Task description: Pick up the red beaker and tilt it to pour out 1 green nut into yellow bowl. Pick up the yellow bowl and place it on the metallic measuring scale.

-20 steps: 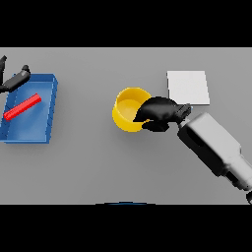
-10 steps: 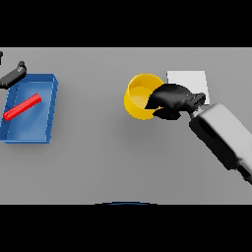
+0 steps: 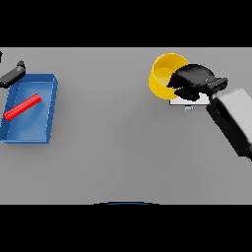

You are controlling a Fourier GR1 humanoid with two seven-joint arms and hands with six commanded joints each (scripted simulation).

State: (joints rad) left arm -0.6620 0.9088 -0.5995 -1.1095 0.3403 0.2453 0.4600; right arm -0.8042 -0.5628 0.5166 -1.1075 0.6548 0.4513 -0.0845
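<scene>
My right robot hand curled round near rim of yellow bowl, gripping it. Bowl round, bright yellow, tilted, over white scale; I cannot tell whether it touches. Scale mostly hidden beneath hand and bowl. Far left on grey worktop, red beaker lies flat in blue tray. My left robot hand beside tray's far corner; grip state, cannot tell.

Yellow bowl; red beaker; blue tray; plain grey worktop; white-grey scale.
</scene>
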